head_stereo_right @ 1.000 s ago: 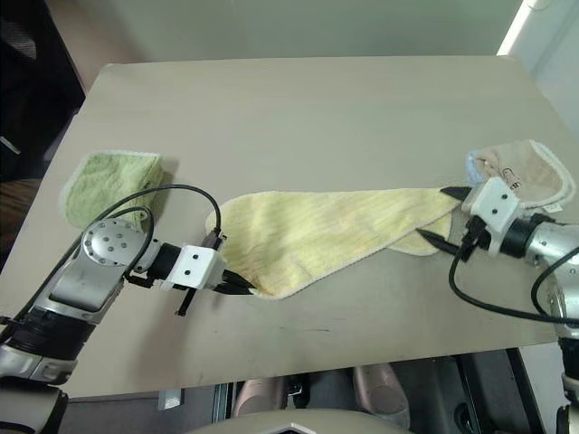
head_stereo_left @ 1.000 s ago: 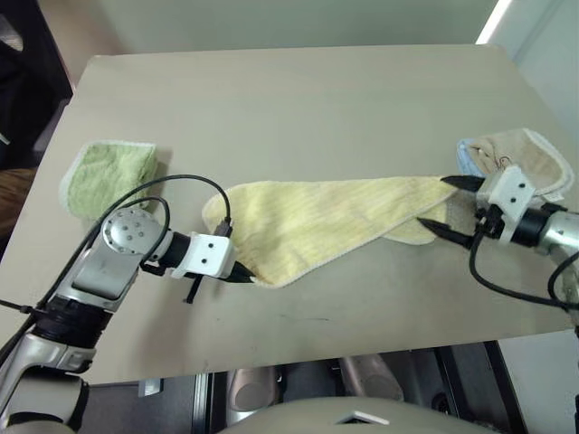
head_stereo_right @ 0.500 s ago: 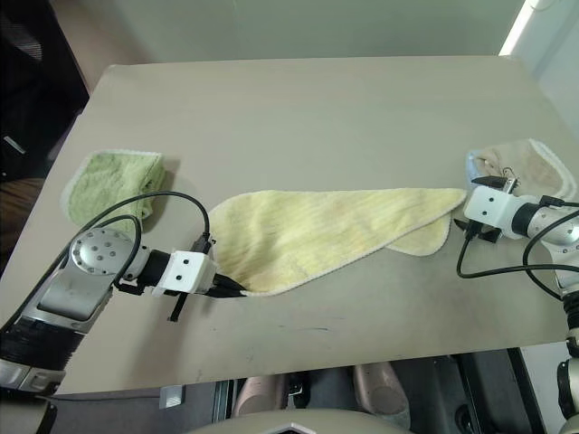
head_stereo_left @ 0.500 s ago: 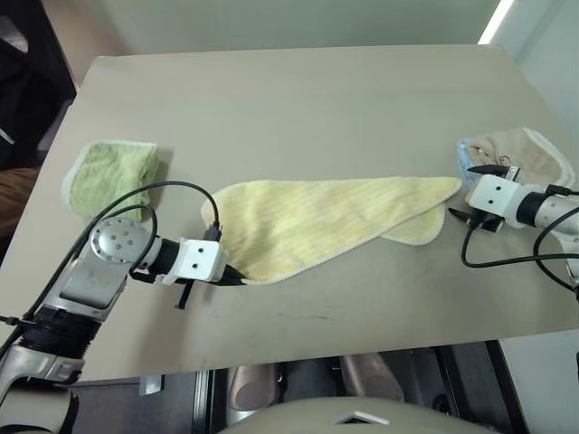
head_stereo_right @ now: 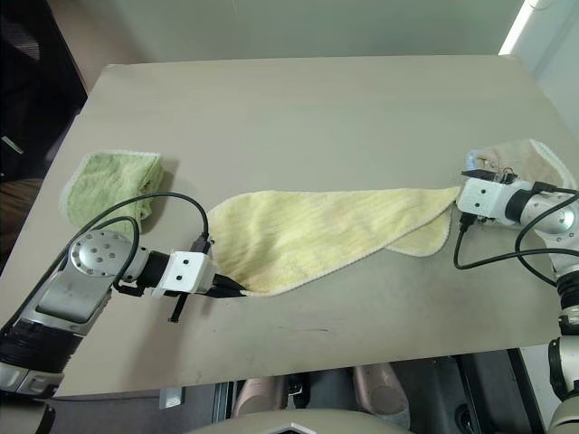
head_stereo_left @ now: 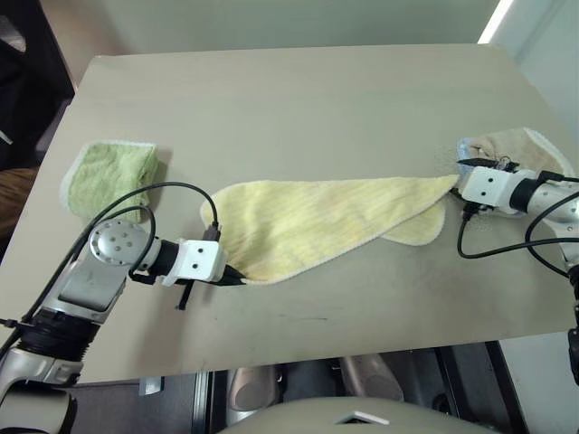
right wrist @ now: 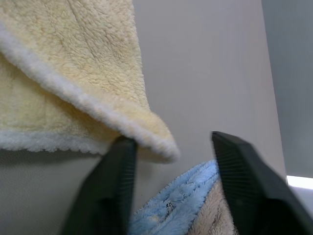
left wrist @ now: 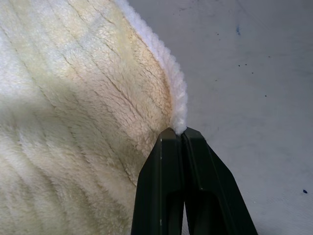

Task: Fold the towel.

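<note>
My left pincer (left wrist: 182, 139) is clamped on the hem of the towel (head_stereo_left: 317, 224), stretched across the table (head_stereo_left: 298, 108); my right pincer (right wrist: 168, 147), part open, straddles the far corner: I'd close squarely, avoiding the beige towel (head_stereo_left: 525, 149)

table (head_stereo_left: 298, 108): beige, matte top
wall (head_stereo_left: 271, 23): pale, beyond the table's far edge
light (head_stereo_left: 494, 20): bright strip past the table's far right corner

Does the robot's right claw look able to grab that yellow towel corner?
Probably yes: the right claw has its fingers open around the yellow towel corner. The beige towel lies close beside it.
</note>
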Action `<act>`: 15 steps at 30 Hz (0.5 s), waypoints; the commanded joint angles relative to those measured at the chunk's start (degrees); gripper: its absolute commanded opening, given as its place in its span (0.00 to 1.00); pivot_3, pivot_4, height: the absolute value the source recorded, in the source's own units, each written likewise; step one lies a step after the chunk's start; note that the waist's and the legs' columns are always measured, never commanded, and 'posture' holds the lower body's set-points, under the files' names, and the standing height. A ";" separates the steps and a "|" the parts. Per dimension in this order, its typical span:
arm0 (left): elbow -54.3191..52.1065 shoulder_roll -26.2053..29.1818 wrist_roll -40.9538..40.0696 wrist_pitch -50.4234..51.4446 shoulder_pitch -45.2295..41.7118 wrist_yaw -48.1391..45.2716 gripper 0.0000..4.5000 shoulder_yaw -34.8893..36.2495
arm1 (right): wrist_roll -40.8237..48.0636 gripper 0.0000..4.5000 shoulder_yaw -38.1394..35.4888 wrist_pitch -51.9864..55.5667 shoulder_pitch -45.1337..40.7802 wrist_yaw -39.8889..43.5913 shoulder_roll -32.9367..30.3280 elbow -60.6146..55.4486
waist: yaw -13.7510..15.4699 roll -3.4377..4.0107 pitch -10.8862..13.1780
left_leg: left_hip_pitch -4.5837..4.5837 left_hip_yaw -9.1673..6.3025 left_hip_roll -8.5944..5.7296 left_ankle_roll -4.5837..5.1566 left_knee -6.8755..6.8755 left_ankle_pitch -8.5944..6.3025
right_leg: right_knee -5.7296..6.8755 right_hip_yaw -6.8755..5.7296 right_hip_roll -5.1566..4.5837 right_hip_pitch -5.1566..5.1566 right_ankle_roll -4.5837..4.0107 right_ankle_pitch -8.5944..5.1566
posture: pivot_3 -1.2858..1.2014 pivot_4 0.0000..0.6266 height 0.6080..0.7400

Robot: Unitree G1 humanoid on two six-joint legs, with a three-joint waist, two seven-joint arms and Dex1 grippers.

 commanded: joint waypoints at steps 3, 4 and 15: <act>-1.63 0.68 -0.30 0.57 0.06 1.08 0.00 1.78 | 2.20 0.08 -1.28 -0.76 0.05 1.08 -0.51 -2.97 | 0.00 0.00 0.00 | 0.00 0.00 0.00 0.00 -0.01 0.00 | 0.00 0.00 0.00 0.00 0.00 0.00 | 0.52 0.24 1.00; -1.60 0.60 -0.38 0.77 0.15 1.44 0.00 2.01 | 2.44 0.00 -1.40 -0.73 0.40 1.33 -0.68 -3.37 | -0.01 0.00 0.00 | 0.00 0.00 0.00 0.00 -0.01 0.00 | 0.00 0.00 0.00 0.00 -0.01 0.00 | 0.52 0.24 1.00; 5.88 -7.75 -8.32 8.96 -8.39 16.34 0.00 13.99 | 5.35 0.00 -4.62 2.69 2.84 1.52 -2.53 -8.33 | 0.10 -0.03 0.02 | 0.00 -0.01 0.00 0.01 0.01 0.01 | -0.02 0.00 -0.01 0.04 -0.14 -0.06 | 0.52 0.24 1.00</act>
